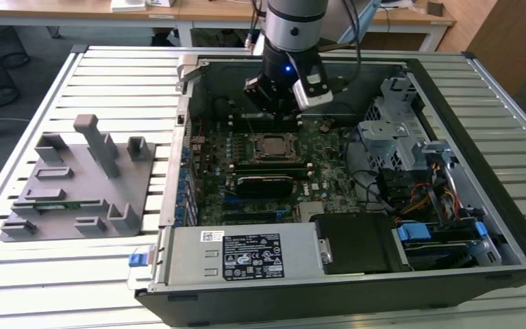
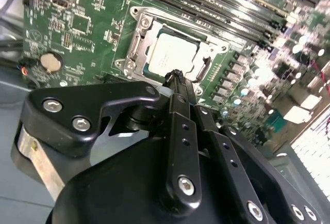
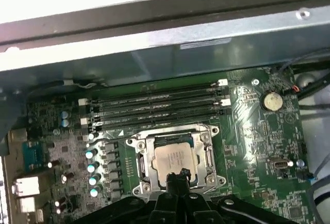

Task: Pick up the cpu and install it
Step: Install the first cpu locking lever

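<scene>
The cpu (image 2: 172, 53) lies flat in its socket (image 2: 135, 46) on the green board (image 2: 77, 7), shiny top up. It is slightly oblong, so one side is a bit longer. The gripper (image 2: 175, 75) hangs close above it, jaws pressed together, holding nothing.

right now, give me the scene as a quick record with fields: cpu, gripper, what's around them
cpu: lies flat in the socket frame on the motherboard, silver top up
gripper: fingers closed together, holding nothing, tip just over the cpu's edge in both wrist views; contact cannot be told
memory slots: long parallel slots beside the socket frame
computer case: lies open, side panel off
grey parts holder: outside the case, on the exterior view's left, with a green memory stick lying in it
</scene>
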`<move>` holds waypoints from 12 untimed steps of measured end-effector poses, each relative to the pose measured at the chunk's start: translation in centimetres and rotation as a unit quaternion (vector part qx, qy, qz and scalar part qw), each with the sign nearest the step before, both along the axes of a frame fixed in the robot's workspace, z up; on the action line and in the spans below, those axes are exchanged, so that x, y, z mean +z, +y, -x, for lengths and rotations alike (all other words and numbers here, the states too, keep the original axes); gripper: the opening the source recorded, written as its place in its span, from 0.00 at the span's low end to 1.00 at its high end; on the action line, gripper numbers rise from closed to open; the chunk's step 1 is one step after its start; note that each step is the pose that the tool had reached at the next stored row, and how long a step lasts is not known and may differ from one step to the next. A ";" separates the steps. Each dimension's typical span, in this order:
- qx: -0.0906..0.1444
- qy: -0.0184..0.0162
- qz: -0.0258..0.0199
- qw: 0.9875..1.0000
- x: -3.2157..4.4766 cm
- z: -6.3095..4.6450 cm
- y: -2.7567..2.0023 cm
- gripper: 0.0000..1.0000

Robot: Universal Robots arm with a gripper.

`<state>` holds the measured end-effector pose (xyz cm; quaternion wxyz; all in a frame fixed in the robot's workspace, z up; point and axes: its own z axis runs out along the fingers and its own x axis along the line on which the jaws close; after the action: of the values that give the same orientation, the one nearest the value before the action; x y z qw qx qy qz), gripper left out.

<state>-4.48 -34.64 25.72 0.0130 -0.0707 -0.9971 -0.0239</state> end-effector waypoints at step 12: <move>0.052 0.000 0.000 0.999 -0.16 0.0 -0.05 0.11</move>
<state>-4.49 -34.68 25.56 0.0139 -0.0192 -0.9994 -0.0232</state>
